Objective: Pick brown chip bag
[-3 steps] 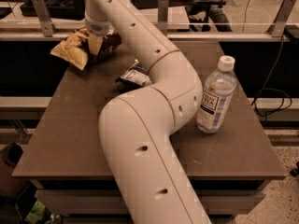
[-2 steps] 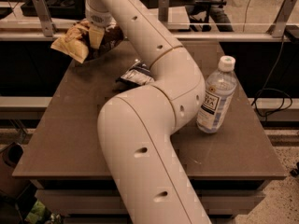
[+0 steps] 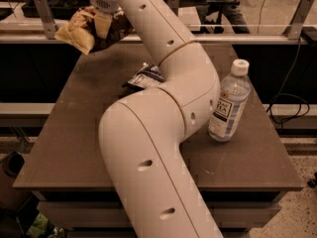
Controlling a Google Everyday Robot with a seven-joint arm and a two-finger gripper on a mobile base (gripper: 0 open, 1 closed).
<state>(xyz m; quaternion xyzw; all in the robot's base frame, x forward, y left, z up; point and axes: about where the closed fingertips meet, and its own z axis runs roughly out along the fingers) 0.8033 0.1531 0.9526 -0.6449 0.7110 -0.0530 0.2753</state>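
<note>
Brown chip bag (image 3: 79, 32) hangs gripped in hand (image 3: 102, 24) above dark table (image 3: 69, 148).

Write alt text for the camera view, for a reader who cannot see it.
The robot's hand, top left, holds the brown chip bag in the air above the far left corner of the table. Its white arm crosses the middle of the view; a dark snack packet lies partly behind it and a clear water bottle stands upright at right.

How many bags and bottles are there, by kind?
Chip bags: 2 (brown chip bag held by the gripper above the table's back edge; other bag lying on the table)
Bottles: 1
Total: 3
</note>
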